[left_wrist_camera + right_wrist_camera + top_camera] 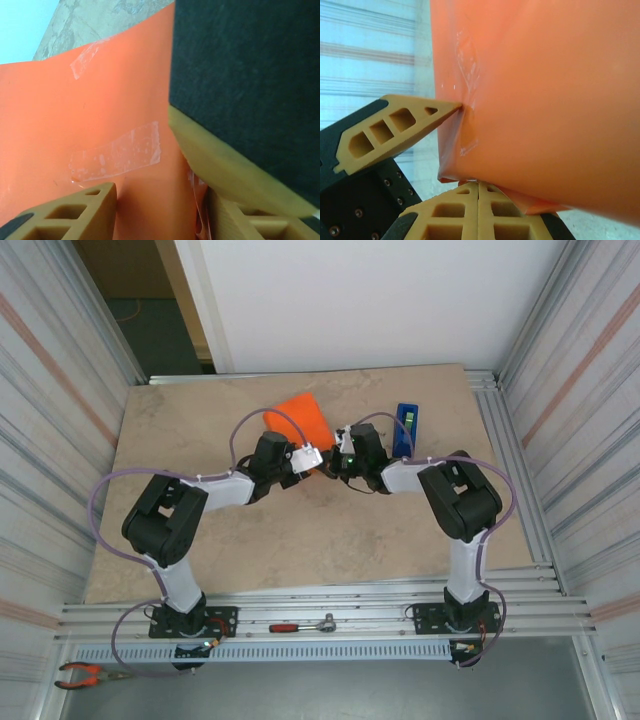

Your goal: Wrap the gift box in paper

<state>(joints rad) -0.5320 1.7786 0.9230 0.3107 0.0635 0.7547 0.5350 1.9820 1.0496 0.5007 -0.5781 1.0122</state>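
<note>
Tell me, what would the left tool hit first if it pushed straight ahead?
The orange paper: it lies right ahead of the left tool, very close, perhaps touching one finger.

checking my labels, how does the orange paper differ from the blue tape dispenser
The paper is orange and broad; the tape dispenser is blue and narrow. The paper is pinched by the right gripper and carries tape strips; the dispenser lies unheld. Both are toward the table's far side.

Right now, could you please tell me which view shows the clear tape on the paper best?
The left wrist view: two tape strips lie flat on the paper. Right wrist shows wrinkled tape obliquely; from above it's too small.
</note>
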